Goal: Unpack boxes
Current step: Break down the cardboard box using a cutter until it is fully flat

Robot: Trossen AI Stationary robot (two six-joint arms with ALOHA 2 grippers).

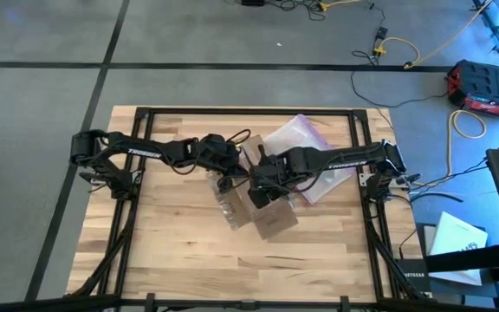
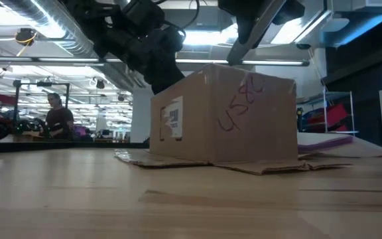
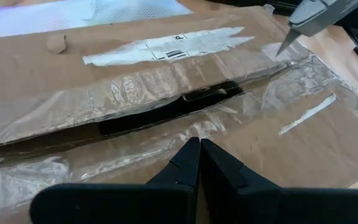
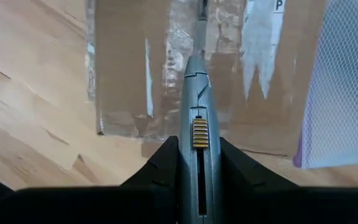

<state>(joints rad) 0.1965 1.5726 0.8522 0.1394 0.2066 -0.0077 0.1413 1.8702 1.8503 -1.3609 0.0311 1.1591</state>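
Right gripper (image 4: 197, 155) clamps the grey knife (image 4: 197, 93), tip on the box (image 4: 166, 62) top seam.

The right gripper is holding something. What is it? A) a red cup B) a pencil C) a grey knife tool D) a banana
C: in the right wrist view the right gripper is shut on a grey knife tool that points at the taped brown box.
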